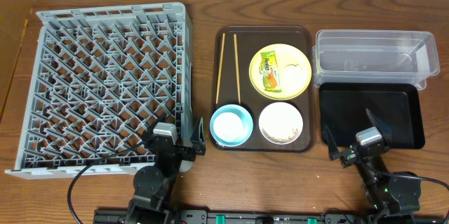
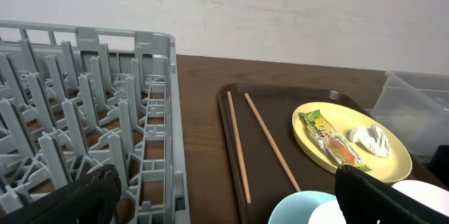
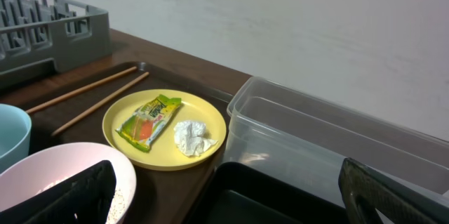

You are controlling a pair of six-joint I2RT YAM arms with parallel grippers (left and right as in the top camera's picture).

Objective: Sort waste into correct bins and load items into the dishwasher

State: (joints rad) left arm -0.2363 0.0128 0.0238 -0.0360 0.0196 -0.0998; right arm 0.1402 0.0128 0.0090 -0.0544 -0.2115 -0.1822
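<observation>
The grey dish rack (image 1: 105,83) stands at the left. On the brown serving tray (image 1: 263,34) lie two chopsticks (image 1: 220,66), and a yellow plate (image 1: 298,85) that carries the snack wrapper (image 1: 269,69) and the crumpled white paper (image 1: 293,69). In front of them are a light blue bowl (image 1: 231,124) with something white inside and a white bowl (image 1: 280,122) holding rice scraps. The clear tub (image 1: 375,57) and the black tray (image 1: 372,115) are at the right. My left gripper (image 1: 172,138) is open and empty at the rack's front right corner. My right gripper (image 1: 353,133) is open and empty at the black tray's front edge.
A pale wall runs behind the table. The rack's tall side wall (image 2: 168,112) stands between the left gripper's open fingers. The tub's wall (image 3: 280,133) and the white bowl's rim (image 3: 63,157) flank the right gripper (image 3: 231,196).
</observation>
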